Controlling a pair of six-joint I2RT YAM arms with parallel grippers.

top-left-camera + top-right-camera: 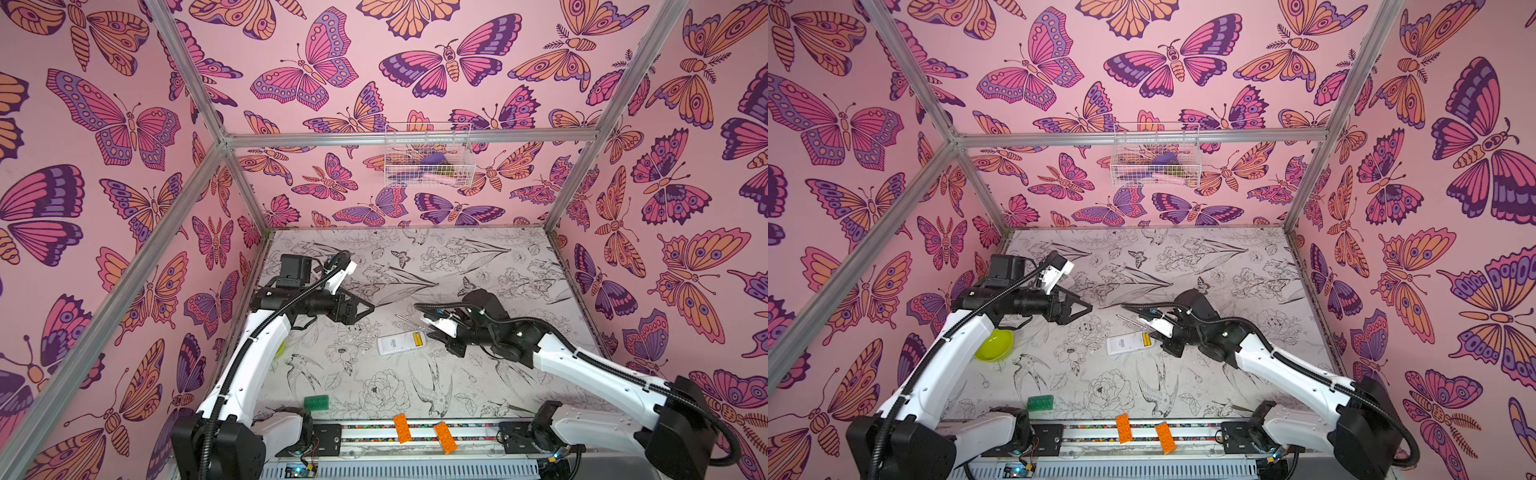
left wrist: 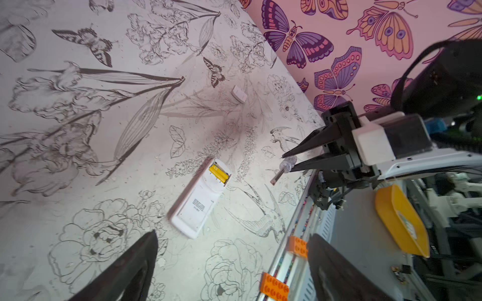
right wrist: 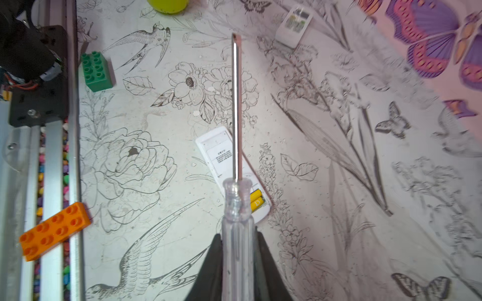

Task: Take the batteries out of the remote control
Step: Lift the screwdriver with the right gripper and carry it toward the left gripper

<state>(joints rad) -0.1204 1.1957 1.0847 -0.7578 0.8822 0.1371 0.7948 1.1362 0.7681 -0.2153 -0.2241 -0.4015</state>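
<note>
R gripper (image 3: 237, 234) clamped on screwdriver (image 3: 236, 104) handle, L gripper (image 2: 233, 234) wide & empty; remote (image 2: 198, 200) mid-table w/ bay open, both yellow batteries (image 2: 219, 173) seated inside, so prying out looks all left to do.

Remote (image 1: 401, 344) w/ yellow batteries (image 1: 418, 340), R gripper (image 1: 430, 330) beside

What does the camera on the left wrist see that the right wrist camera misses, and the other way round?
Only the left wrist view shows the right end effector from the side, shut on the screwdriver, plus a small white cover and an orange bin. Only the right wrist view shows the green brick, the yellow-green bowl and a second white remote. Both show the screwdriver, the open white remote with its yellow batteries, and at least one orange brick.
</note>
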